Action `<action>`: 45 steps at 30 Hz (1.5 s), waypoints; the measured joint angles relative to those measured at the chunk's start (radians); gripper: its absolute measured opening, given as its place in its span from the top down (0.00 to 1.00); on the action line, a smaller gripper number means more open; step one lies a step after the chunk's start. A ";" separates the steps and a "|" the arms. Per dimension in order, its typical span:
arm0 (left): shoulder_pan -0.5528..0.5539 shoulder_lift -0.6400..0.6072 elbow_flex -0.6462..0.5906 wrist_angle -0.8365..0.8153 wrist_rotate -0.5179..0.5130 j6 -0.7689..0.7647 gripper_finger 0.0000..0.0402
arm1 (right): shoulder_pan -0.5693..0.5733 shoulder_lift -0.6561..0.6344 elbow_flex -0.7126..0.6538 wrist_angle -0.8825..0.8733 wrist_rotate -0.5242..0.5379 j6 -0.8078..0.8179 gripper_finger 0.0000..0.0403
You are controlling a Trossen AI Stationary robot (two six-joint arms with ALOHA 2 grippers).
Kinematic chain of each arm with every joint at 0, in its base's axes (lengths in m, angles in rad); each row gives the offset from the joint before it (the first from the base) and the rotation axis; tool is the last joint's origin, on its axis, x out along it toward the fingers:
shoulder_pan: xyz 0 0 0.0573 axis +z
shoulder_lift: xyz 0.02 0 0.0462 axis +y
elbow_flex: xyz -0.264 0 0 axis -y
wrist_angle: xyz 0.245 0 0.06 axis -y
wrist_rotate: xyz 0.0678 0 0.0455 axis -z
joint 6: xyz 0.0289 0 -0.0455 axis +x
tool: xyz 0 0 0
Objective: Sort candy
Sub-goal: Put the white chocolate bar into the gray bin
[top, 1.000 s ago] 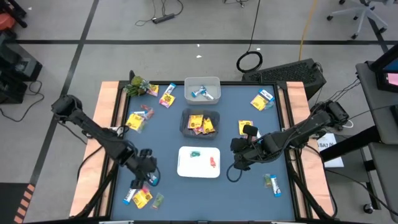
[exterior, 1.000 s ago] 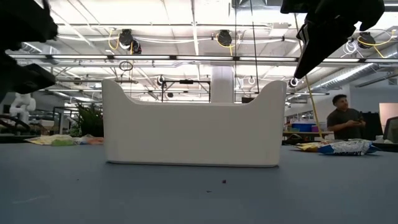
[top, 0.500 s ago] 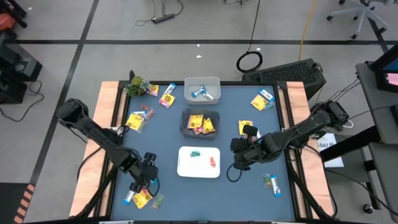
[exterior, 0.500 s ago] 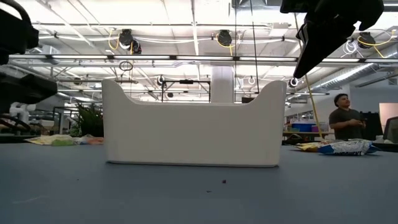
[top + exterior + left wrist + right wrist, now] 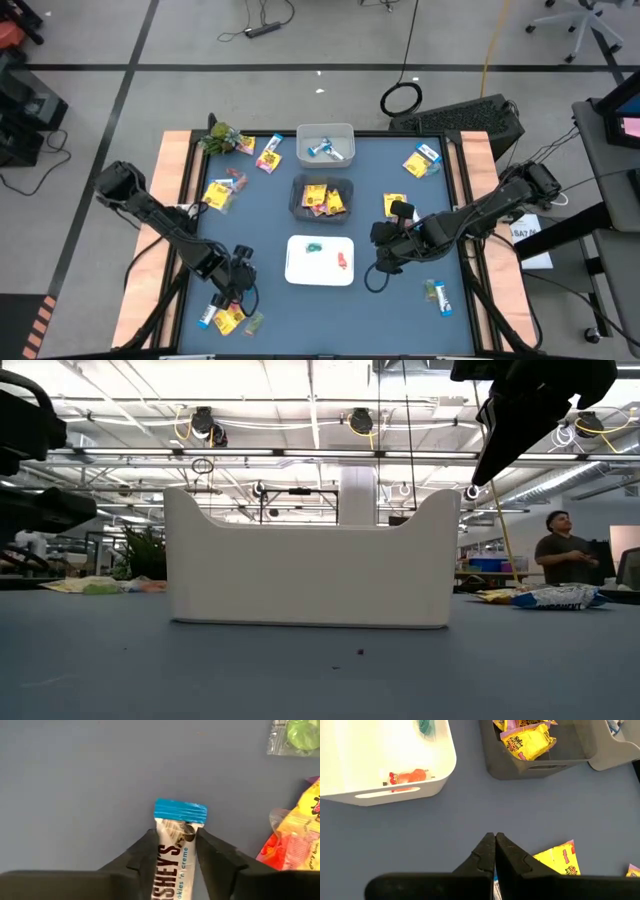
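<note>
The blue-topped desk (image 5: 370, 310) carries three small bins: a white one (image 5: 320, 260), a dark grey one (image 5: 321, 197) holding yellow packets, and a pale grey one (image 5: 325, 142). At the desk's near left corner, the left tool (image 5: 173, 854) has its fingers pressed against both sides of a blue-and-white wrapped candy bar (image 5: 176, 847) lying flat. The right tool (image 5: 495, 851), fully closed and empty, hangs right of the white bin.

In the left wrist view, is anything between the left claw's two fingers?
Yes. The left wrist view shows a blue-and-white candy bar lying lengthwise between the left claw's fingers, on the blue tabletop.
</note>
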 joint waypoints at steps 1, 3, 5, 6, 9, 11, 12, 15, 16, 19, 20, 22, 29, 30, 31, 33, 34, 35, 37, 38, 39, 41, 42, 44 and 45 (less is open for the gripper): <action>0.000 0.000 0.000 -0.001 0.000 0.000 0.70 | 0.000 0.000 0.000 0.000 0.000 0.000 1.00; 0.000 -0.002 0.002 -0.007 0.000 0.000 0.76 | 0.000 0.000 0.000 0.000 0.000 0.000 1.00; 0.000 -0.005 0.003 -0.009 0.001 0.000 0.79 | 0.000 0.000 0.000 0.000 0.000 0.000 1.00; 0.000 -0.008 0.003 -0.010 0.002 0.000 0.81 | 0.000 0.000 0.000 0.000 0.000 0.000 1.00; 0.005 -0.018 0.008 -0.028 0.003 0.000 0.83 | 0.000 0.000 0.000 0.000 0.000 0.000 1.00; 0.015 -0.019 0.024 -0.046 0.002 0.000 0.83 | 0.000 0.000 0.000 0.000 0.000 0.000 1.00; 0.021 -0.019 0.037 -0.058 0.002 0.000 0.83 | 0.000 0.000 0.000 0.001 0.000 0.000 1.00; 0.042 -0.020 0.063 -0.085 -0.002 0.010 0.84 | 0.000 0.000 0.000 0.001 0.000 0.000 1.00; 0.048 -0.020 0.068 -0.093 -0.003 0.020 0.84 | 0.000 0.000 0.000 0.001 0.000 0.000 1.00; 0.065 -0.020 0.090 -0.114 -0.004 0.048 0.84 | 0.000 0.000 0.000 0.001 -0.001 0.000 1.00; 0.071 -0.020 0.097 -0.122 -0.005 0.055 0.84 | 0.000 0.000 0.000 0.001 -0.001 0.000 1.00; 0.083 -0.020 0.110 -0.139 -0.005 0.076 0.84 | 0.000 0.000 0.000 0.001 -0.002 0.000 1.00; 0.119 -0.021 0.164 -0.162 -0.008 0.131 0.83 | 0.000 0.000 0.000 0.001 -0.002 0.000 1.00; 0.122 -0.021 0.167 -0.159 -0.009 0.131 0.83 | 0.000 0.000 0.000 0.001 -0.002 0.000 1.00; 0.125 -0.021 0.167 -0.160 -0.009 0.129 0.83 | 0.000 0.000 0.000 0.001 -0.002 0.000 1.00; 0.132 -0.021 0.166 -0.188 -0.009 0.103 0.83 | 0.000 0.000 0.000 0.001 -0.003 0.000 1.00; 0.137 -0.021 0.166 -0.206 -0.012 0.080 0.83 | 0.000 0.000 0.000 0.001 -0.003 0.000 1.00; 0.142 -0.021 0.166 -0.221 -0.017 0.063 0.83 | 0.000 0.000 0.000 0.001 -0.003 0.000 1.00; 0.148 -0.021 0.166 -0.245 -0.033 0.037 0.82 | 0.000 0.000 0.000 0.001 -0.003 0.000 1.00; 0.149 -0.021 0.166 -0.249 -0.039 0.025 0.81 | 0.000 0.000 0.000 0.001 -0.003 0.000 1.00; 0.148 -0.021 0.166 -0.249 -0.041 0.022 0.80 | 0.000 0.000 0.000 0.001 -0.003 0.000 1.00; 0.147 -0.016 0.166 -0.248 -0.030 -0.001 0.75 | 0.000 0.000 0.000 0.001 -0.003 0.000 1.00; 0.147 -0.010 0.166 -0.249 -0.020 -0.016 0.73 | 0.000 0.000 0.000 0.002 -0.003 0.000 1.00; 0.147 0.011 0.165 -0.254 0.000 -0.030 0.66 | 0.000 0.000 0.000 0.002 -0.004 0.000 1.00; 0.147 0.025 0.165 -0.254 0.007 -0.030 0.63 | 0.000 0.000 0.000 0.002 -0.004 0.000 1.00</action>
